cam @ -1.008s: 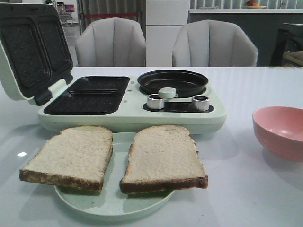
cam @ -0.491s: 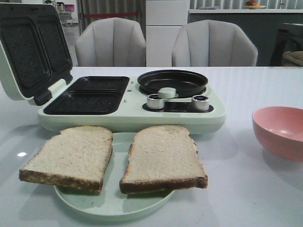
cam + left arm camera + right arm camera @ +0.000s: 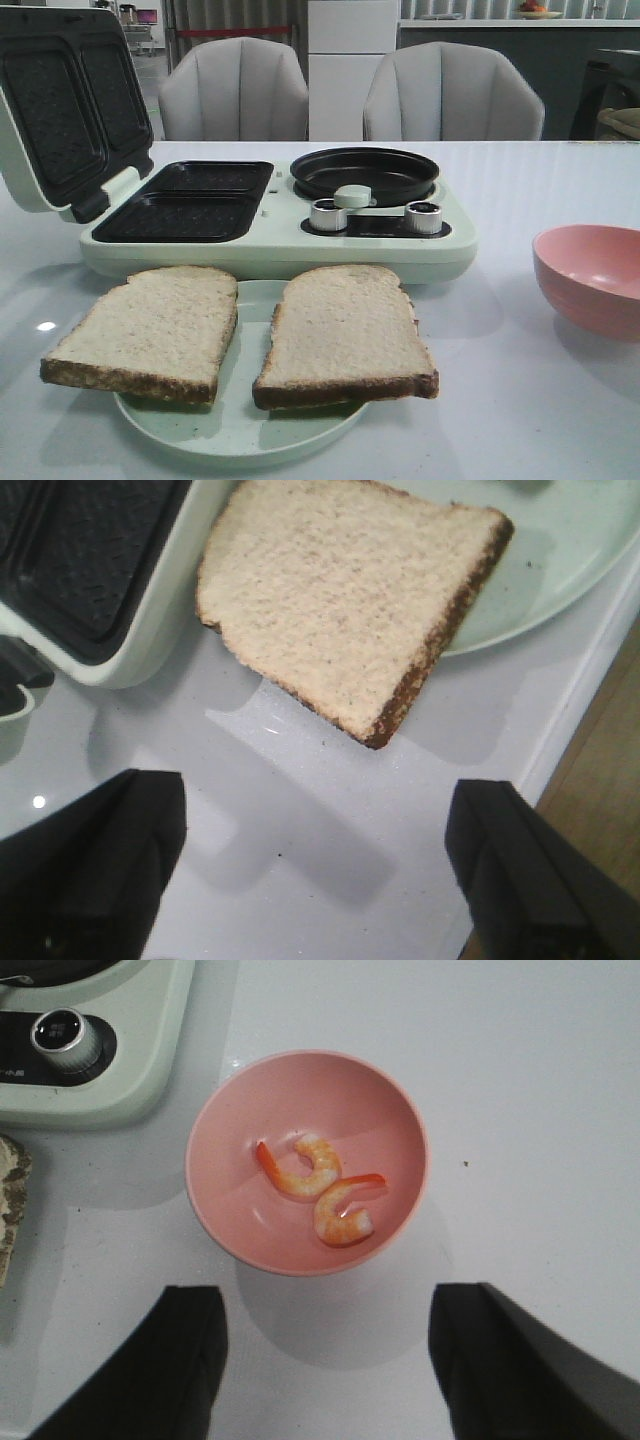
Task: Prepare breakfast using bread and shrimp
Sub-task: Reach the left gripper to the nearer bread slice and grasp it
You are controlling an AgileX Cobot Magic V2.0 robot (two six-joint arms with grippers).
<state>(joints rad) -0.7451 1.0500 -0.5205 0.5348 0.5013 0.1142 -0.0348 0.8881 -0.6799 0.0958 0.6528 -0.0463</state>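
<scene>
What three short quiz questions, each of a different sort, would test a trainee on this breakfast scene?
1. True or false: both bread slices rest on the pale green plate.
2. How many shrimp lie in the pink bowl?
3. The sandwich maker's lid is: A open, B closed.

Key: 1 true; 2 two; 3 A.

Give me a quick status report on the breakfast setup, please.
Left gripper open above bare table near one bread slice. Right gripper open over pink bowl holding both shrimp. Nothing grasped. Nothing in the way.
</scene>
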